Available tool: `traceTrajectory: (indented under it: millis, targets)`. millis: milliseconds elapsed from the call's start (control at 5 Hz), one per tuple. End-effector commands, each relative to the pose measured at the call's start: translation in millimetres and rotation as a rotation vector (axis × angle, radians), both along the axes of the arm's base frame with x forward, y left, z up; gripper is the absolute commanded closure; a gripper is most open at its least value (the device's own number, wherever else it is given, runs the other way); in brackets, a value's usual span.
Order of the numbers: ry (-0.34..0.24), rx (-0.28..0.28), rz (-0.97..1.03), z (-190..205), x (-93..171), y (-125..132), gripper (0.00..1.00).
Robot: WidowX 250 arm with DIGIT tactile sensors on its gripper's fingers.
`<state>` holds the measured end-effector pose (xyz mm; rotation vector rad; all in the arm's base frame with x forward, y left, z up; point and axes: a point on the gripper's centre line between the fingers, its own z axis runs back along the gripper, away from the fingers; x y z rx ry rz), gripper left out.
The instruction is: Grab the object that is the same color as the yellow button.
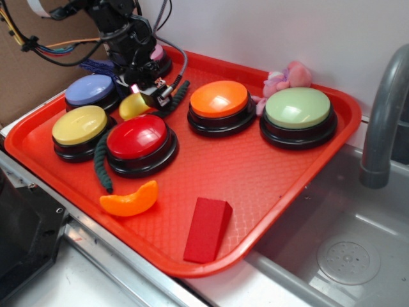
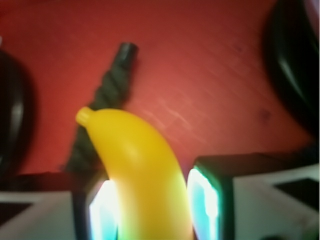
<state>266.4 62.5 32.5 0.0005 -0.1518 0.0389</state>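
Red plastic is covering most of the exterior view: a big tray point(image 1: 268, 185) with a fine pattern is lying across the edge of a grey metal sink point(image 1: 345, 249), and a grey faucet point(image 1: 383, 115) is standing at the right edge of the frame. A white wall is filling the top, and brown cardboard is showing in the upper left corner.

On the tray six dome buttons are sitting: the yellow button point(image 1: 79, 125) at the left, a lilac button point(image 1: 91, 90) behind it, a pink button at the back, a red button point(image 1: 137, 137) in the centre left, an orange button point(image 1: 219, 99) in the upper centre and a pale green button point(image 1: 298, 108) at the right. An orange wedge point(image 1: 130, 200) and a red block point(image 1: 208, 228) are lying in the lower part. A dark green rope point(image 1: 101, 160) is curving around the red button, and a pink plush point(image 1: 286, 78) is resting at the far rim.

The object point(image 2: 142, 172) is sitting between the two fingers of the gripper point(image 1: 148, 96), in the lower centre of the wrist view, with its stem pointing to the upper left over the rope. The fingers are closing tightly on both its sides. In the exterior view it is appearing between the lilac and red buttons, and I cannot tell whether it is touching the tray.

The black arm is reaching down from the upper left corner, with the gripper tilting forward and down.
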Motion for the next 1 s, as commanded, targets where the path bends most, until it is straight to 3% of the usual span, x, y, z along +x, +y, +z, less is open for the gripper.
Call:
traceTrajectory:
  millis: [0,400,800]
  targets:
    - [-0.086,-0.032,0.049,84,8,-18,1.0]
    - [-0.064,0.056,0.099,120,-23,-62,1.0]
    - [-0.002,0.07,0.157,125,-51,-83,1.0]
